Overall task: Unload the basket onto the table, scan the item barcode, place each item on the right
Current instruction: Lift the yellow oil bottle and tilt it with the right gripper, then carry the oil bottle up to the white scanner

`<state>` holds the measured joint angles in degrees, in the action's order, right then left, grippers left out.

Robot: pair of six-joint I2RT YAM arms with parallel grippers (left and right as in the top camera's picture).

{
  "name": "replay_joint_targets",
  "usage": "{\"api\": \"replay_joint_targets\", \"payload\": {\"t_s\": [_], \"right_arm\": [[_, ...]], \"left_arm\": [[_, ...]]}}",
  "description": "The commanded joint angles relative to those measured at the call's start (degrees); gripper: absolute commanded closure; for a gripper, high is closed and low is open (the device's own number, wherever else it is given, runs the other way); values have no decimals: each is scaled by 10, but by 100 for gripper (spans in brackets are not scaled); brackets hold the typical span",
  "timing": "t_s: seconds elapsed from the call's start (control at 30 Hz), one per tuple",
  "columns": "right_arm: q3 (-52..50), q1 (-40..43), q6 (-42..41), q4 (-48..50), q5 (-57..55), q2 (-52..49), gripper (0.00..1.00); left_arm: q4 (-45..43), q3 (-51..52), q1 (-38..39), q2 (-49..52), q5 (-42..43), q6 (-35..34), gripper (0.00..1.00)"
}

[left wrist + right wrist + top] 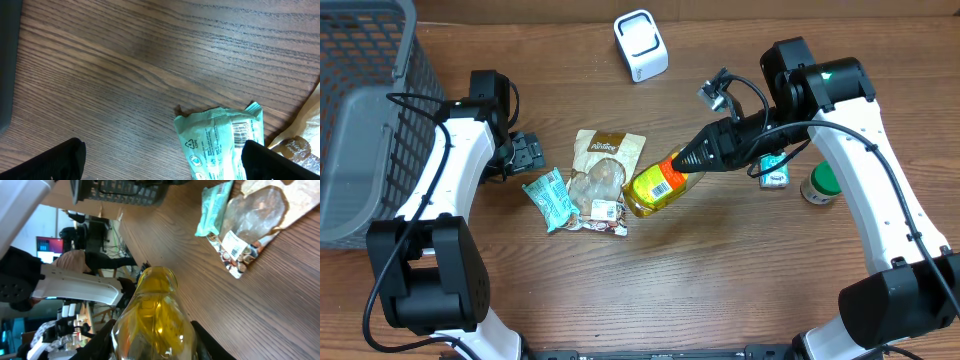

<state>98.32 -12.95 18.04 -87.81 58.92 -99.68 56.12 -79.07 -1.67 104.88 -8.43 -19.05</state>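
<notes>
Yellow bottle (658, 185) lies tilted at frame centre, gripped at its upper-right end by the right end effector (682, 162). Left end effector (530, 155) gapes wide at centre left, empty, just above a teal packet (550, 198) on the worktop (720, 280). White scanner (641, 45) stands at top centre.

I am seeing 2 packets lying just beside each other on the wooden table (720, 290): a teal wrapper (548, 198) and a tan pouch (603, 160) with a clear window. A grey mesh basket (365, 60) is standing at the far left. A green-lidded jar (820, 184) is sitting near what is possibly a small teal carton (775, 177).
</notes>
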Motion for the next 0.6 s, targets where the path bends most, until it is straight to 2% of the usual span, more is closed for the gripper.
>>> {"api": "replay_joint_targets", "payload": {"t_s": [0.0, 0.17, 0.27, 0.4, 0.57], "right_arm": [[4, 0, 5, 9, 21, 17, 68], [3, -3, 0, 37, -127, 16, 68], [3, -12, -61, 63, -265, 11, 70], [3, -26, -121, 138, -388, -1, 71], [18, -43, -134, 260, -506, -3, 72]], "left_arm": [[1, 2, -4, -17, -3, 9, 0], [2, 2, -4, -17, -3, 9, 0], [1, 2, -4, -17, -3, 9, 0], [2, 2, -4, -17, -3, 9, 0], [2, 2, -4, -17, -3, 9, 0]]}}
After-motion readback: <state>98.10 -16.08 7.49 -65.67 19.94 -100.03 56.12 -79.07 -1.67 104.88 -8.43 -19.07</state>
